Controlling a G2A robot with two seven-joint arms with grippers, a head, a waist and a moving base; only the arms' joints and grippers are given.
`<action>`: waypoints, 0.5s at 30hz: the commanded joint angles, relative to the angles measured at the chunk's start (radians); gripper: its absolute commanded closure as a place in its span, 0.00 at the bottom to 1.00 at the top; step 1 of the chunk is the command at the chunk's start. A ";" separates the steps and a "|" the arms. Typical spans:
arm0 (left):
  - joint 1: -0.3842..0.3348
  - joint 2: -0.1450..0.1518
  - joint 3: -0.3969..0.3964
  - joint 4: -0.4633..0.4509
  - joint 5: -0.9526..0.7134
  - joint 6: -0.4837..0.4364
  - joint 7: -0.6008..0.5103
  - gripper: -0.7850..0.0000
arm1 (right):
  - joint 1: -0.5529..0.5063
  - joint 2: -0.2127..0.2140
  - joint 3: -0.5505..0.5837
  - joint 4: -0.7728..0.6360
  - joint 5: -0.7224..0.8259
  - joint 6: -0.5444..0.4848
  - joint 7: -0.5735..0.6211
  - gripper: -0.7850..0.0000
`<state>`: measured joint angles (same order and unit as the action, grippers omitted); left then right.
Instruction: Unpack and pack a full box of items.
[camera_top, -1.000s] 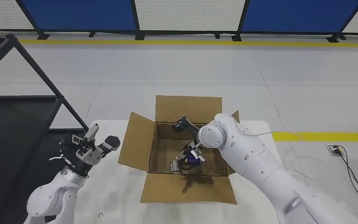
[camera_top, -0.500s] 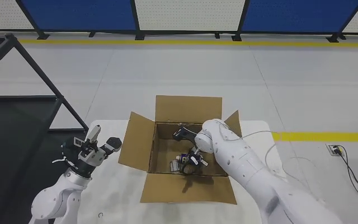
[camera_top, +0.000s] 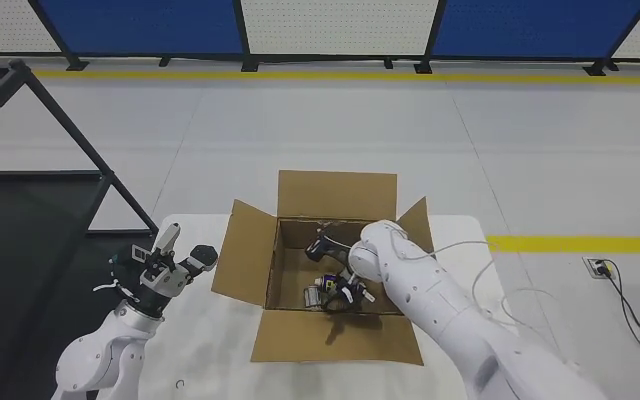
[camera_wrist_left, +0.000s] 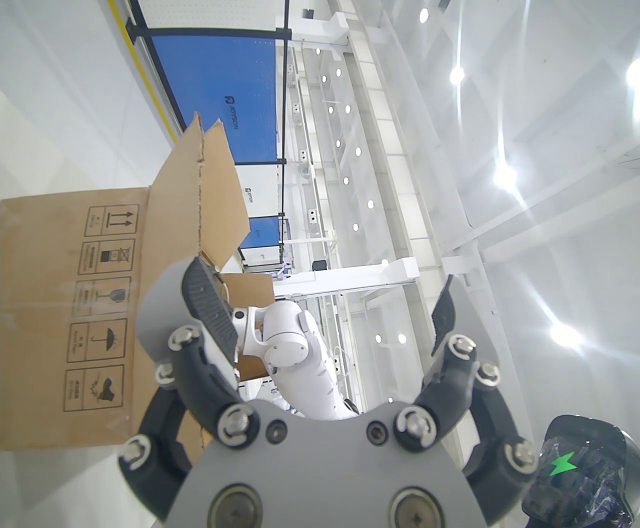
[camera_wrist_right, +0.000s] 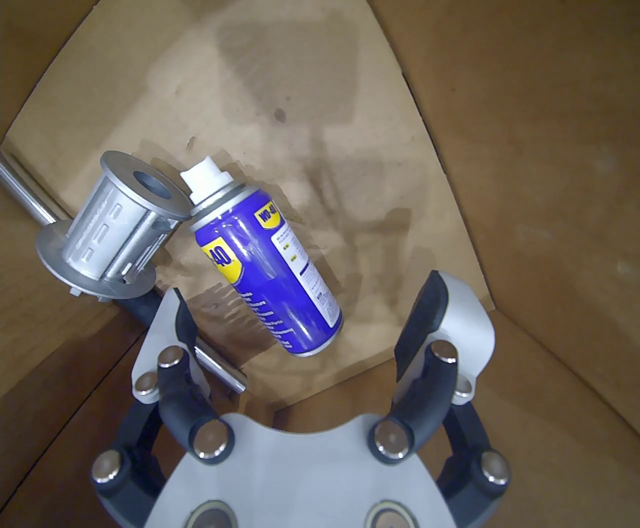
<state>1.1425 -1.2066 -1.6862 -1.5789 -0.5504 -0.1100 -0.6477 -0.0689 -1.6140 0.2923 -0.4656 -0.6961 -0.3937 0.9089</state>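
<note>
An open cardboard box (camera_top: 290, 250) stands in the middle of the table, all flaps folded out. My right gripper (camera_top: 340, 293) is down inside it, near the front wall. In the right wrist view a blue spray can (camera_wrist_right: 265, 270) with a white nozzle lies on the box floor, its base between the fingers of my open right gripper (camera_wrist_right: 305, 295), untouched by either pad. A silver slotted metal cylinder (camera_wrist_right: 112, 232) lies against the can's top, over a metal rod (camera_wrist_right: 25, 197). My left gripper (camera_top: 165, 262) is open above the table to the left of the box (camera_wrist_left: 75, 310), holding nothing.
The white table (camera_top: 200, 340) has bare surface to the left of and in front of the box. A black metal frame (camera_top: 60, 120) rises at the far left. The box's left flap (camera_top: 240, 255) juts toward my left arm.
My right gripper has gone deeper into the box, toward its front wall and the items there. My left arm has shifted only slightly.
</note>
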 joint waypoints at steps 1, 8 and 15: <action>0.000 0.000 0.000 0.000 0.000 0.000 0.000 0.00 | -0.002 0.000 0.001 0.002 -0.011 -0.007 -0.008 0.00; 0.000 0.000 0.000 0.000 0.000 0.000 0.000 0.00 | -0.010 -0.006 0.007 0.016 -0.045 -0.032 -0.024 0.27; 0.000 0.000 0.000 0.000 0.000 0.000 0.000 0.00 | -0.015 -0.015 0.016 0.038 -0.065 -0.049 -0.033 0.53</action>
<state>1.1425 -1.2066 -1.6862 -1.5789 -0.5504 -0.1100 -0.6477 -0.0838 -1.6278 0.3069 -0.4304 -0.7599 -0.4424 0.8766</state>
